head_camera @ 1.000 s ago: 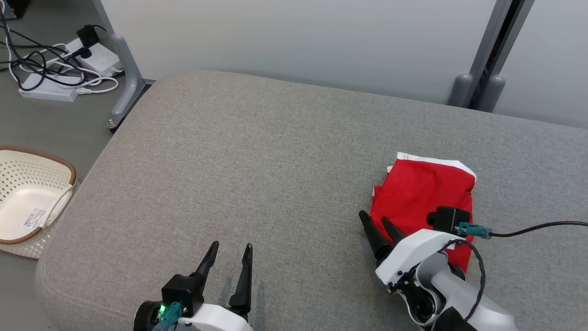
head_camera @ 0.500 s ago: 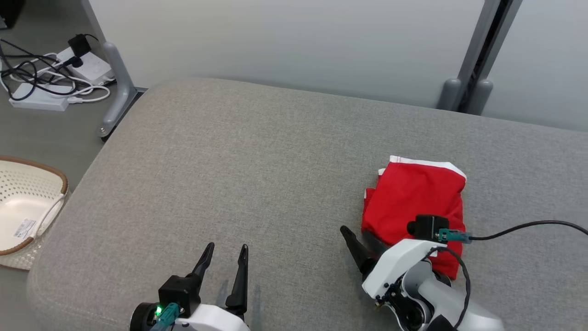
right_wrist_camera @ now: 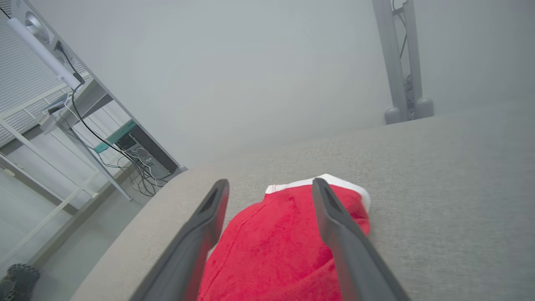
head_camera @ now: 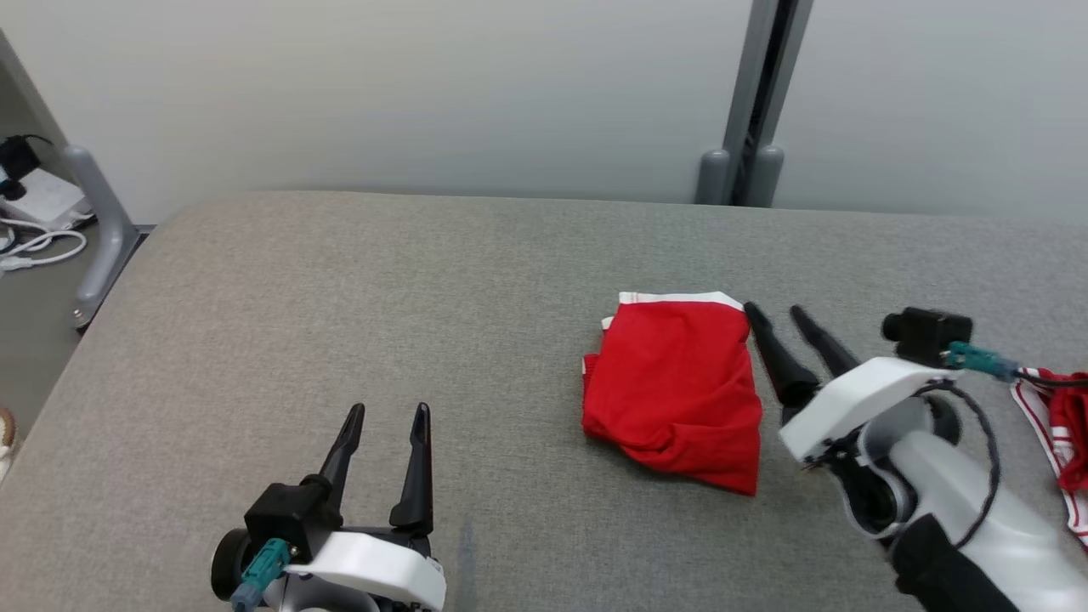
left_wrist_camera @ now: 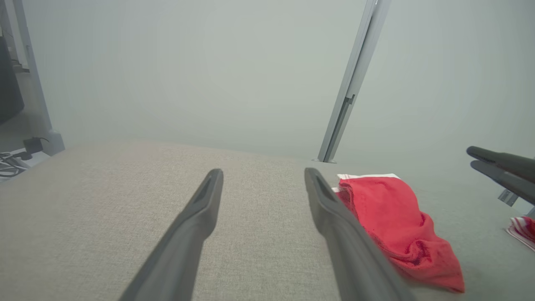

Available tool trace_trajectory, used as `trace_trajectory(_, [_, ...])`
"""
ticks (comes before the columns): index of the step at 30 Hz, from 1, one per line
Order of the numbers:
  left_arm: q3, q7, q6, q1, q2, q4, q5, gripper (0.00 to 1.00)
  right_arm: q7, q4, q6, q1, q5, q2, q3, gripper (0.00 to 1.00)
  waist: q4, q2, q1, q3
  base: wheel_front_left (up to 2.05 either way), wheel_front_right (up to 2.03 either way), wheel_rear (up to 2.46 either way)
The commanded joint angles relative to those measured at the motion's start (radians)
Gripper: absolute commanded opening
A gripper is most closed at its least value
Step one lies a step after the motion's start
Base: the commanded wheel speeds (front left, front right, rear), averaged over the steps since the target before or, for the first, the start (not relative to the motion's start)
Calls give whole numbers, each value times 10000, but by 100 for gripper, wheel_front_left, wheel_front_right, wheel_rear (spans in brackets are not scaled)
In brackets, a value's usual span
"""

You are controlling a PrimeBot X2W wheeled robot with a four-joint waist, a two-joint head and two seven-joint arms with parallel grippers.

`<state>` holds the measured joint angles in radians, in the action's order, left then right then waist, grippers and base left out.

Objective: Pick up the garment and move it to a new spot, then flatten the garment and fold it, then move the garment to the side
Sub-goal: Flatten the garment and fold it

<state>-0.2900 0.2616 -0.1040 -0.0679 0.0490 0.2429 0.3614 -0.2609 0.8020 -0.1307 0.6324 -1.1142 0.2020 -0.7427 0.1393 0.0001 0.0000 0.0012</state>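
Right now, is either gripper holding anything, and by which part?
Nothing is held: left gripper and right gripper stand open, empty; the red garment lies on the cushion.

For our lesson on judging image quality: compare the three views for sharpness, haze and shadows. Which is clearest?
Head view: clearest, with even soft light and a faint shadow under the red garment. Left wrist view: milky haze over the wall; the left gripper looks soft-edged close to the lens. Right wrist view: tilted horizon; the right gripper and the garment near it are soft.
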Motion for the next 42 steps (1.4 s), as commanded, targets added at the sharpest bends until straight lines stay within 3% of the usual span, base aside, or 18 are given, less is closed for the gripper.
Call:
trace_trajectory(1, [123, 39, -37, -137, 41, -191, 61, 100, -49, -242, 0, -400, 1167, 401, 866, 100, -356, -1, 0, 30, 0, 0, 0])
trace_trajectory(6, [306, 39, -29, -137, 46, -437, 43, 100, -50, -1346, 0, -1729, 3654, 348, 3608, 100, -699, -1, 0, 91, 0, 0, 0])
trace_trajectory(12, [370, 39, 36, 39, 46, -433, -63, 100, -53, -2823, 0, -3380, 6244, -273, 5746, 100, -895, -1, 0, 127, 0, 0, 0])
trace_trajectory(18, [304, 39, 53, 209, 46, -430, -149, 100, -52, -3436, 0, -4117, 7374, -814, 6509, 100, -929, -1, 0, 155, 0, 0, 0])
trace_trajectory(28, [103, 39, 146, 25, 43, -391, -167, 100, -53, -3544, 0, -4117, 7974, -1144, 6834, 98, -648, -1, 0, 404, 0, 0, 0])
trace_trajectory(29, [62, 39, 161, -30, 41, -399, -164, 100, -53, -3484, 0, -3984, 7993, -1065, 6759, 28, -591, -1, 0, 499, 0, 0, 0])
trace_trajectory(30, [27, 39, 153, -72, 43, -405, -163, 100, -53, -3448, 0, -3807, 8005, -974, 6665, 0, -528, -1, 0, 613, 0, 0, 0])
trace_trajectory(34, [-137, 39, 215, -326, 44, -382, -174, 100, -53, -2892, 0, -3046, 7957, -703, 6154, 0, -196, -1, 0, 1136, 0, 0, 0])
trace_trajectory(42, [-467, 39, 226, -791, 41, -314, -64, 100, 386, -563, 0, -915, 7225, -67, 4612, 0, 634, -1, 0, 1956, 0, 0, 0])
